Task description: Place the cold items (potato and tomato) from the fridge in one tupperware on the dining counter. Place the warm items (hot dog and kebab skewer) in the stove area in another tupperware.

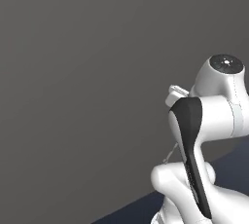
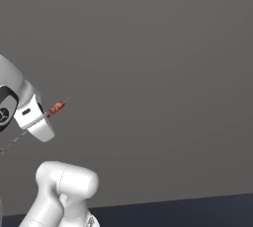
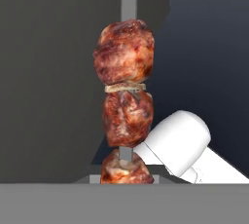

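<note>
While clamped in the closed hand (image 2: 45,114), kebab skewer (image 3: 125,106) crosswise between the fingertips, meat chunks stacked along it.

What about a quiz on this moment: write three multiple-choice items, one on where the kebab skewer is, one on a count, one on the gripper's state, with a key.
1. Where is the kebab skewer?
A. lying on a counter
B. in the gripper, up in the air
C. inside a tupperware

2. How many chunks of meat show on the skewer in the hand view?
A. one
B. three
C. six

3. How does the gripper stand?
A. shut on the kebab skewer
B. wide open and empty
C. shut on a tomato

Key: B, the right base view shows the skewer sticking out of the hand, against the grey wall; B, three browned pieces sit stacked along the stick; A, the skewer rises from between the fingertips.
</note>
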### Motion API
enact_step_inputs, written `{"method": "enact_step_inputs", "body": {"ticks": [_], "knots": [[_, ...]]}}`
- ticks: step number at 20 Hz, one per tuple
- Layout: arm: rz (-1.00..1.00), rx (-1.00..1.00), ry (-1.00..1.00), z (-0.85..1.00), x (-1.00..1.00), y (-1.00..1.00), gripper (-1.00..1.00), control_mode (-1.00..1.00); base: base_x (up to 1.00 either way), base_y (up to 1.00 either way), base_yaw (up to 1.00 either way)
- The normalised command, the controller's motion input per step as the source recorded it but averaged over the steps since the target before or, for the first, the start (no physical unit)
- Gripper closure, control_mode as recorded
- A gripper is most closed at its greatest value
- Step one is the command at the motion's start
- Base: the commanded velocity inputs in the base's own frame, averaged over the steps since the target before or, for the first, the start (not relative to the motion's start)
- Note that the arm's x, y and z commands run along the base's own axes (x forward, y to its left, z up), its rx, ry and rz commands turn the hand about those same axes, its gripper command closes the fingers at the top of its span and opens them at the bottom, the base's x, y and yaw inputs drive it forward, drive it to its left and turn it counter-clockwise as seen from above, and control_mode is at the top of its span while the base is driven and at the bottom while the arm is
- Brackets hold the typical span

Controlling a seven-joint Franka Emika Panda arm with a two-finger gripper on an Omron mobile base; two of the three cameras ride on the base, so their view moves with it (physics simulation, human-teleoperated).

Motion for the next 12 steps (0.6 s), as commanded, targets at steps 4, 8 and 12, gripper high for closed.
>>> {"method": "enact_step_inputs", "body": {"ticks": [4,8,12], "knots": [[0.0,0.0,0.0,0.0,0.0,0.0,1.0,1.0,0.87,-0.95,0.2],[0.0,0.0,0.0,0.0,0.0,0.0,1.0,1.0,1.0,-0.82,0.46],[0.0,0.0,0.0,0.0,0.0,0.0,1.0,1.0,0.93,-0.88,0.47]]}}
